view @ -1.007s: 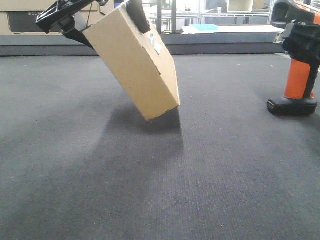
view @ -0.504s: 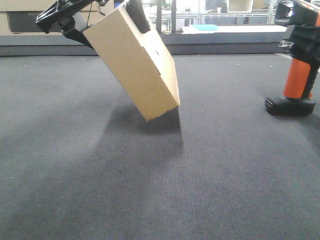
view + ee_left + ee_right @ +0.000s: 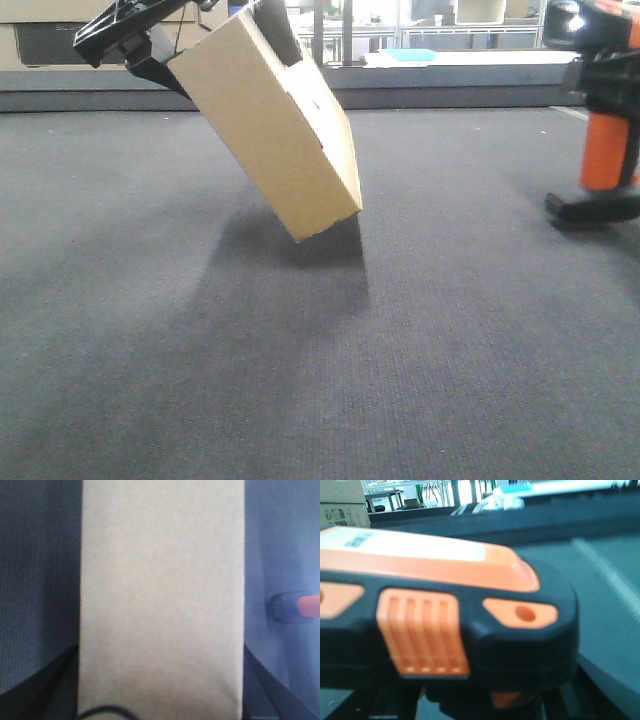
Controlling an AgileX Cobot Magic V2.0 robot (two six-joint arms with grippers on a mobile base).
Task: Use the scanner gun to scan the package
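Package [image 3: 275, 130] clamped tilted in my left end effector [image 3: 205, 45] may slip; right end effector [image 3: 606, 70] grips scanner gun [image 3: 603, 150], three o'clock.

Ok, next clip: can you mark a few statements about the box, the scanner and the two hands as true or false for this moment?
1. The left hand holds the box by its upper end. True.
2. The box lies flat on the grey mat. False: it is tilted, with only its lowest corner down by the mat.
3. The right hand is empty. False: it holds the scanner, above its orange handle.
4. In the front view the scanner is to the right of the box and apart from it. True.
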